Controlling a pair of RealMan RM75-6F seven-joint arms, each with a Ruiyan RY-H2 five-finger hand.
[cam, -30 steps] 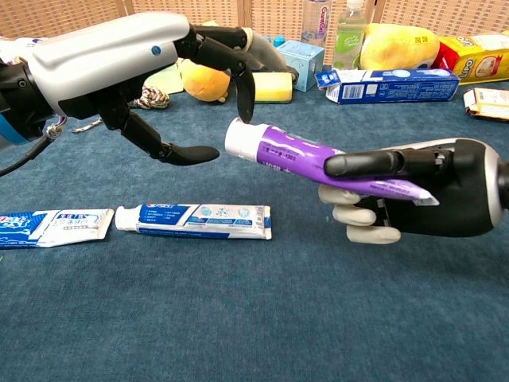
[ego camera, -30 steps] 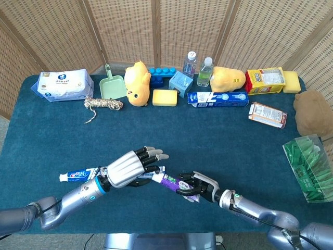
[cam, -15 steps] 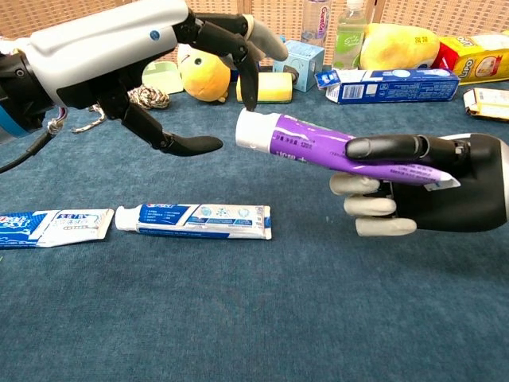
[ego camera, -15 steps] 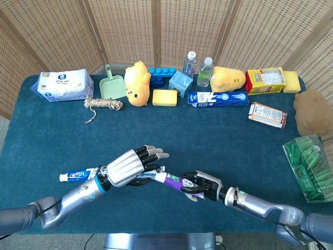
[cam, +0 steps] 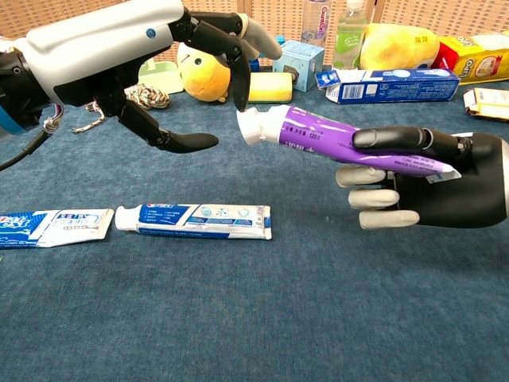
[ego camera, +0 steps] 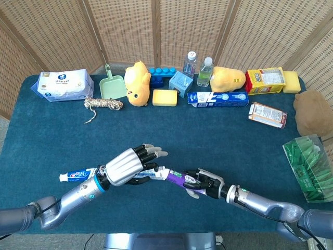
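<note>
Blue tabletop (cam: 262,318): right hand (cam: 433,187) grips a purple tube (cam: 342,143), cap end raised. Left hand (cam: 119,56), fingers spread wide, holds nothing just beside the cap; a toothpaste tube (cam: 193,220) lies below.

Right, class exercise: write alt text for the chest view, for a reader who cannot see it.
A right hand holds a purple toothpaste tube out toward an open left hand, whose fingers hang just short of the tube's white cap. On the blue table below lies a blue and white toothpaste tube, with toys, bottles and boxes behind.
</note>
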